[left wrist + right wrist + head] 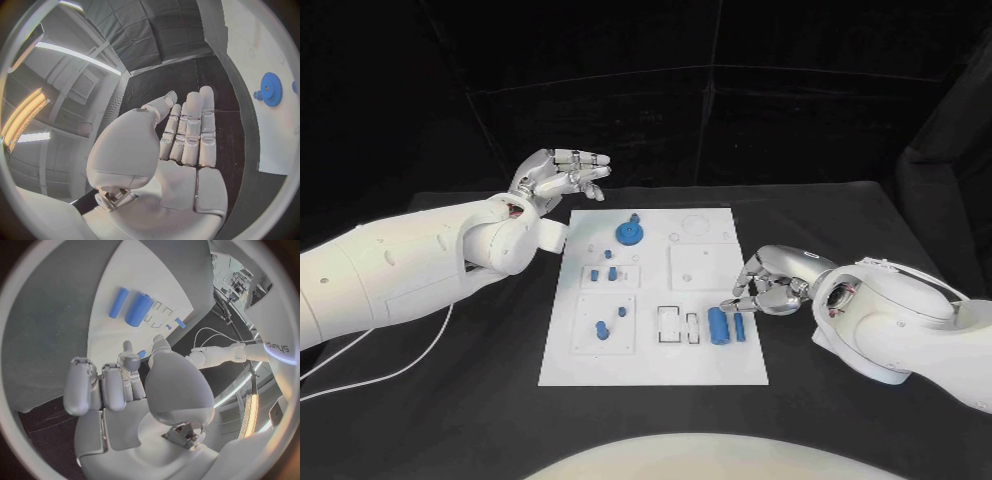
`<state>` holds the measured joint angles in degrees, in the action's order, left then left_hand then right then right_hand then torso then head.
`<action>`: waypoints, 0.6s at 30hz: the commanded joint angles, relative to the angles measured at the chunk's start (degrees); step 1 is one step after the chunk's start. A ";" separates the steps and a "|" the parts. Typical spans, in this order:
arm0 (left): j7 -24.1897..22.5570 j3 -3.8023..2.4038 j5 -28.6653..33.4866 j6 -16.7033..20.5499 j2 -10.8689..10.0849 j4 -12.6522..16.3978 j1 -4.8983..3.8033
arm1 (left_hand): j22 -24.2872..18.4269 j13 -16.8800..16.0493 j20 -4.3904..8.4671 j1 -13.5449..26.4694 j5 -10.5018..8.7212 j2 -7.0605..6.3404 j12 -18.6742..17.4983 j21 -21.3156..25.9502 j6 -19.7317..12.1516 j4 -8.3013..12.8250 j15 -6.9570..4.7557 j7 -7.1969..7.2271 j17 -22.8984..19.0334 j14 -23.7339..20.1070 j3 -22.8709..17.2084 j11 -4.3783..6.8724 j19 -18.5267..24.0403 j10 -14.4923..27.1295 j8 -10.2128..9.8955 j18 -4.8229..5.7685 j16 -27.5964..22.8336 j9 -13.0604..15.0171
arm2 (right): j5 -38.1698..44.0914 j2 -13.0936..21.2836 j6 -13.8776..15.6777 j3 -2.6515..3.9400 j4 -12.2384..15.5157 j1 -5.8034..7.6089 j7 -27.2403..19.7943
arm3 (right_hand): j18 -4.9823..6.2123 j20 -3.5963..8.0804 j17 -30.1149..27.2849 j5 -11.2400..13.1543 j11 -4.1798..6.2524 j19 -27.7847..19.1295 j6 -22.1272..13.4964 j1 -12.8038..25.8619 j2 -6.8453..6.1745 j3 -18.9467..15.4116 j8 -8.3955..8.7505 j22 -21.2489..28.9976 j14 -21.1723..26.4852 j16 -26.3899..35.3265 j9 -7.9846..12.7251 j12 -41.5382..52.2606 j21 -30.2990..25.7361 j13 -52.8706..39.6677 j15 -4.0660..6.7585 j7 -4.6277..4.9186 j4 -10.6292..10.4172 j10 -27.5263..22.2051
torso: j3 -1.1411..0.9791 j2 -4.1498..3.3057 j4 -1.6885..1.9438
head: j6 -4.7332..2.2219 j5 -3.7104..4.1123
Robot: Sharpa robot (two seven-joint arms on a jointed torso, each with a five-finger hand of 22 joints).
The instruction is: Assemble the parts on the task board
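Observation:
The white task board (653, 355) lies in the middle of the black table. At its far end sits a blue gear (632, 233) (270, 89). Small blue pieces (602, 272) stand in the left-hand recesses. Two blue cylinders, a thick one (718, 325) (138, 310) and a thin one (738, 327) (118, 302), lie near the right edge. My left hand (564, 178) (181, 145) hovers beyond the board's far left corner, fingers straight and holding nothing. My right hand (764, 285) (134, 385) hangs over the board's right edge just behind the cylinders, fingers curled in with nothing visible in them.
A white cable (387, 370) runs across the table at the left, under my left arm. Black cloth surrounds the board (262, 45) (144, 270) on all sides, with a dark backdrop behind the table.

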<state>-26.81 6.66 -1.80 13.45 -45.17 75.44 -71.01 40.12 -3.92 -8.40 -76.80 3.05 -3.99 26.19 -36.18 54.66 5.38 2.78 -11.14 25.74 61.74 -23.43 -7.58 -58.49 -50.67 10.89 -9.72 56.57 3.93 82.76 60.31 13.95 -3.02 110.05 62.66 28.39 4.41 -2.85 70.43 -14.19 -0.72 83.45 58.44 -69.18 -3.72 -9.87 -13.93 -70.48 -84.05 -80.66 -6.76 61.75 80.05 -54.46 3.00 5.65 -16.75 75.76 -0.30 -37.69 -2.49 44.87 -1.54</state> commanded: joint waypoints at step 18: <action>-0.58 0.04 0.13 -0.50 -0.03 0.06 0.00 | 0.03 0.04 -0.01 0.00 0.23 0.25 0.30 0.25 -0.27 0.10 0.02 -0.08 -0.16 -0.26 0.11 -0.07 0.26 0.23 0.36 -0.68 0.00 -0.06 | 3.14 -4.37 -3.77 -0.07 -2.14 -2.83 5.21 | -1.08 0.11 4.90 -1.00 -0.27 0.64 -0.87 -1.21 0.25 -0.80 -1.77 -2.62 -3.52 -2.72 -0.52 3.96 1.30 -5.57 0.23 0.02 0.28 0.66 | 0.04 -0.19 0.02 | 0.25 0.16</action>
<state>-26.82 6.73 -1.80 13.42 -45.20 75.43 -70.95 40.12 -3.92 -8.40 -76.80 3.05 -3.99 26.19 -36.18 54.66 5.38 2.78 -11.14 25.64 61.74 -23.43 -7.58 -58.49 -50.67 10.89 -9.72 56.57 3.94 84.46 56.00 11.29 -3.10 107.97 59.81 33.06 4.42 -2.65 74.95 -14.81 -1.03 83.65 58.01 -69.92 -3.38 -10.40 -15.47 -73.05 -84.05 -83.13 -7.19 65.51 81.17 -59.98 2.99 5.65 -16.50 76.06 -0.24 -37.88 -2.49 45.08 -1.42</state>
